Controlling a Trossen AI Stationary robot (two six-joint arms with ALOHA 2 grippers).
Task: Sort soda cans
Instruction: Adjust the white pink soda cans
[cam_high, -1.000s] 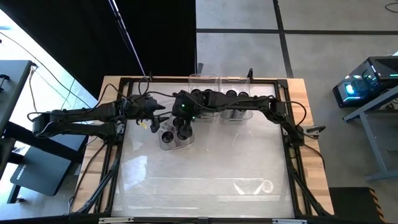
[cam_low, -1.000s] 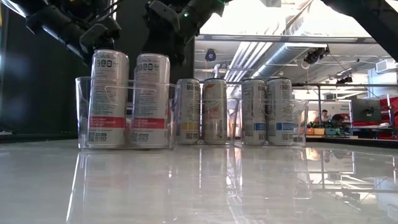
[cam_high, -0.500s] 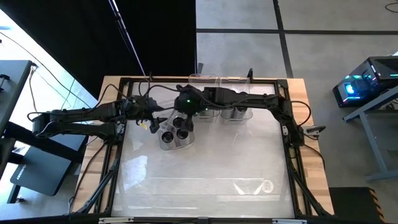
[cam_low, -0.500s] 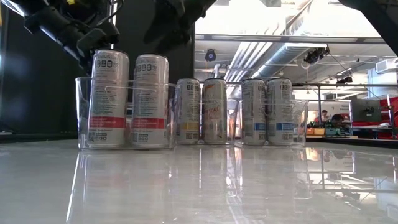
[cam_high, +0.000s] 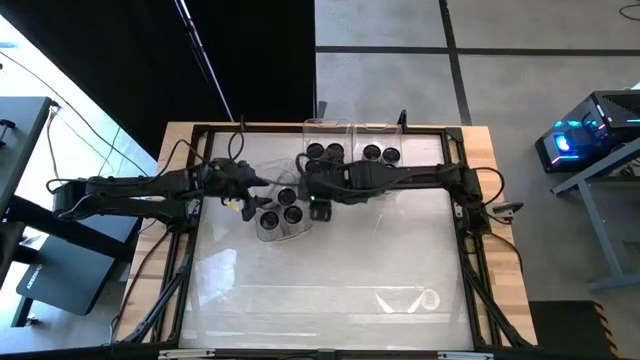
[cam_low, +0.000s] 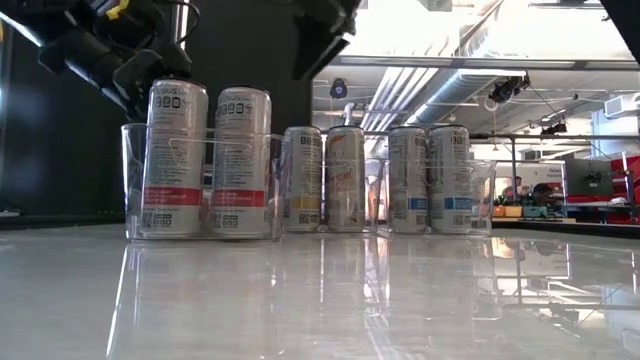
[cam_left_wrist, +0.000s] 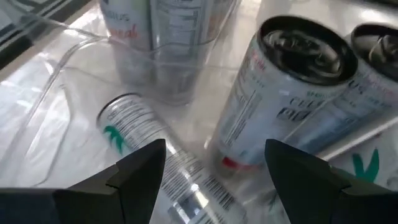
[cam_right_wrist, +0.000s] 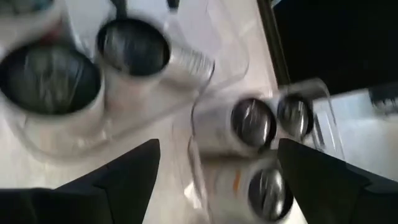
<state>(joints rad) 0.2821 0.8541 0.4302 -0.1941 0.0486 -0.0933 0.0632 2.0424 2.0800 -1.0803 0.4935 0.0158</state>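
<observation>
The big change is the right arm: a second ago it was stretched over the near bin's cans, and now it has swung back, its right gripper (cam_high: 318, 207) hanging just beside that near bin (cam_high: 262, 232) with nothing in it, fingers spread wide. With it out of the way, the far bins show from above: three dark tops in the middle bin (cam_high: 326, 128) and two more in the right-hand bin (cam_high: 383, 129), both against the back edge of the desk (cam_high: 330, 280).

The left arm has barely shifted. It reaches in level from the left side, and its left gripper (cam_high: 243, 198) hovers at the near bin's left edge, fingers (cam_left_wrist: 140, 171) partly open, also empty.

Now the soda cans (cam_high: 281, 207): three stand upright in the near bin, red-banded ones seen from the low camera (cam_low: 175, 160). The others line up behind, upright in their bins. The left wrist camera catches a green-marked can (cam_left_wrist: 152, 146) lying flat; whether that is a reflection, I cannot tell.
</observation>
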